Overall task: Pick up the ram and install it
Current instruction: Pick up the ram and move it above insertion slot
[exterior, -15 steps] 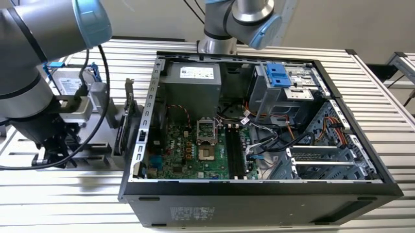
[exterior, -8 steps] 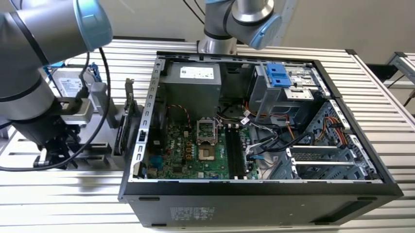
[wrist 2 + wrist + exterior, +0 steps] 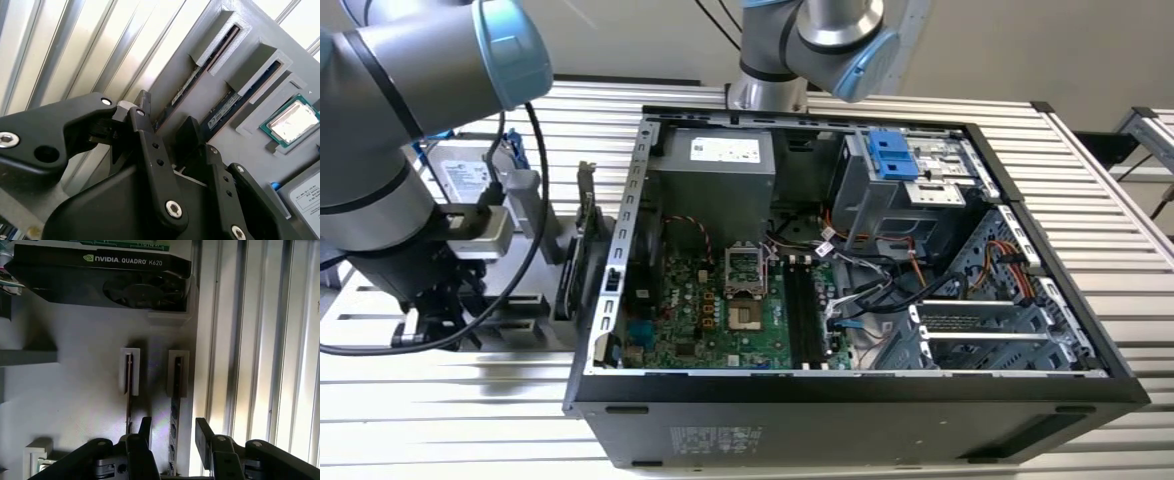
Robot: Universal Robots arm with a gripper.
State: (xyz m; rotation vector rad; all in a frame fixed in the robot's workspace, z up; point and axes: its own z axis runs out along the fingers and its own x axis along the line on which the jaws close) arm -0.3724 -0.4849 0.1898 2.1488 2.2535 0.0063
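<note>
Grey holder keeps the ram standing on edge in its outermost slot, so the gripper – spread wide, holding nothing – straddles it.

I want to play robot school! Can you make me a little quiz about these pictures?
1. True or false: the thin dark green ram stick is plugged into the green motherboard.
2. In the first wrist view, how many thin sticks stand in the grey plastic holder? A) one B) two C) four
3. Fill in: the black pincer is open, with one finger on either side of the ____.
Key: 1 false; 2 B; 3 ram stick.
</note>
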